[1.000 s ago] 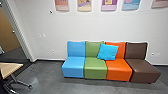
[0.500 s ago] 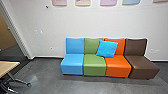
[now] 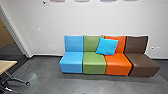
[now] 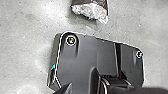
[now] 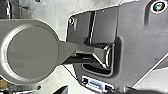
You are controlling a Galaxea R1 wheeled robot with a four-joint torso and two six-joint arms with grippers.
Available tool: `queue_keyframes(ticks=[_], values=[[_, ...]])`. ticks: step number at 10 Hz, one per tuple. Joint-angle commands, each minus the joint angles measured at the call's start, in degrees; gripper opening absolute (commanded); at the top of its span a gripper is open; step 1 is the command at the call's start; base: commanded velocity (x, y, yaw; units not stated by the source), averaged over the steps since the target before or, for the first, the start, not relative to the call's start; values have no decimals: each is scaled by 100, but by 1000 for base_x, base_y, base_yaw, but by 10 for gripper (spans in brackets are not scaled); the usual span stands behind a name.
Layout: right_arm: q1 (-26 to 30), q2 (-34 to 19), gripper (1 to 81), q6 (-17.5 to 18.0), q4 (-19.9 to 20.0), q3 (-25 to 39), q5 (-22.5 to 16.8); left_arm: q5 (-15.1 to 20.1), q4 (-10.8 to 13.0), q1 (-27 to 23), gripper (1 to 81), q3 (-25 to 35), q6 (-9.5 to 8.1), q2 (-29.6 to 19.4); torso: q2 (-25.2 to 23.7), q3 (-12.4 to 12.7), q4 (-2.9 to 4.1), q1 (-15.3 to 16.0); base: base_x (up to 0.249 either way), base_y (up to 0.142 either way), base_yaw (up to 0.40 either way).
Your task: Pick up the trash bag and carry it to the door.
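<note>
Blue cushion [image 3: 107,46] against orange backrest [image 3: 119,43]

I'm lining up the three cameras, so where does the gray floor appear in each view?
Head view: the floor spreads in front of the row of four seats and beside it.
Left wrist view: the floor lies around the robot's dark plate.
Right wrist view: the floor shows beyond that plate's edge.
Shared landmark for the two wrist views: the plate's round corner fittings.
</note>
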Motion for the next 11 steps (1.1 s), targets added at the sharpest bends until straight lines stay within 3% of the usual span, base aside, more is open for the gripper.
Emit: queue_keyframes(ticks=[1,3,5,6,9,11], values=[[233,-365,811,2,216,321,-389,977,-380,-750,811,23,4,-292,-562,0,0,363,0,0,0],[233,-383,811,2,225,321,-380,1073,-416,-962,811,-108,-13,-266,-984,-6,0,627,0,0,0],[224,-373,811,2,225,348,-380,1241,-503,-1103,811,-241,-267,-266,-1404,-9,0,894,0,0,0],[224,-382,811,2,217,356,-380,1241,-547,-1138,811,-258,-303,-266,-1583,-9,0,1005,0,0,0],[417,-514,811,2,366,331,-380,1381,-486,-1375,811,-188,-303,-257,-2217,-9,0,1403,0,0,0],[829,-751,811,2,559,330,-406,1504,-486,-1481,811,-161,-303,-187,-2636,-9,0,1663,0,0,0]])
